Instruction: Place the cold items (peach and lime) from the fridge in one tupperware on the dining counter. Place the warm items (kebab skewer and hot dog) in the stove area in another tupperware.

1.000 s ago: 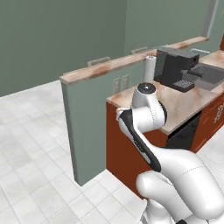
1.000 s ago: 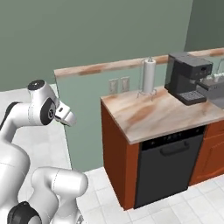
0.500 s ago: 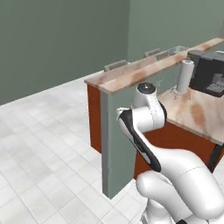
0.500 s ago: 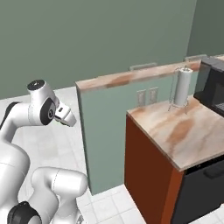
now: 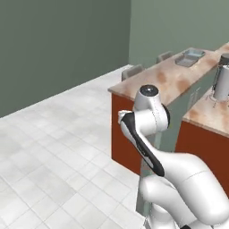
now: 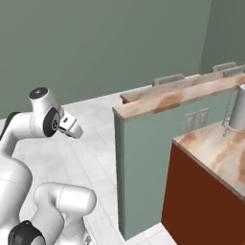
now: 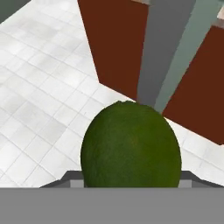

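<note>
lime (image 7: 131, 146): round, dark green, dimpled skin, gripped between the jaws
gripper (image 7: 131, 175): jaws part open, clamped on the lime
dining counter (image 5: 170, 78): beige-pink marbled top, red-brown base
grey tray (image 5: 189, 57): shallow, rectangular, on the dining counter
floor (image 7: 48, 87): pale square tiles

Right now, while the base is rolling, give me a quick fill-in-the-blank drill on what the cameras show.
1. The gripper is shut on the ____.
2. The floor below the lime is laid with white ____.
3. The dining counter has a beige-pink marbled top and a ____ base.
4. The grey tray rests on the dining ____.

Missing words: lime; tiles; red-brown; counter
</note>
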### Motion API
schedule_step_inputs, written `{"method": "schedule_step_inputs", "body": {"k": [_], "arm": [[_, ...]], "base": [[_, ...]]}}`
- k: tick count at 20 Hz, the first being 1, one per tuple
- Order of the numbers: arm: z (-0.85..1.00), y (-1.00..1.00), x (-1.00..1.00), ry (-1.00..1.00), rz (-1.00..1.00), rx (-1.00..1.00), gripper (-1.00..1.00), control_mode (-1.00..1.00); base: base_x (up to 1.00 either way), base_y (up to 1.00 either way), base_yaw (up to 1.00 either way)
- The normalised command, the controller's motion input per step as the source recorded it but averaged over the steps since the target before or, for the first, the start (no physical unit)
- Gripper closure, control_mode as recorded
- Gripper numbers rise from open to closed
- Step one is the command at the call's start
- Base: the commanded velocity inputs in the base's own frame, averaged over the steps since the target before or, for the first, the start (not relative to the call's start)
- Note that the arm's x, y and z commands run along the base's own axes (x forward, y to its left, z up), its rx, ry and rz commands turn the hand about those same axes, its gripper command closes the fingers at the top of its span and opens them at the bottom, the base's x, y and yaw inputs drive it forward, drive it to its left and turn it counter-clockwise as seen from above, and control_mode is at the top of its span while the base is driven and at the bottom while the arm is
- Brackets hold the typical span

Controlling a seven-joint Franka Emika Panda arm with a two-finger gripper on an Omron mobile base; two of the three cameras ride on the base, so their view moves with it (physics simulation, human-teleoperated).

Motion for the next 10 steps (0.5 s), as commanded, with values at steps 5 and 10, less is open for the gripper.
{"method": "schedule_step_inputs", "body": {"k": [5,10], "arm": [[0.00,0.00,0.00,0.00,0.00,0.00,1.00,1.00],[0.00,0.00,0.00,0.00,0.00,0.00,1.00,1.00]], "base": [[0.61,0.99,-0.43],[0.68,0.92,-0.53]]}}
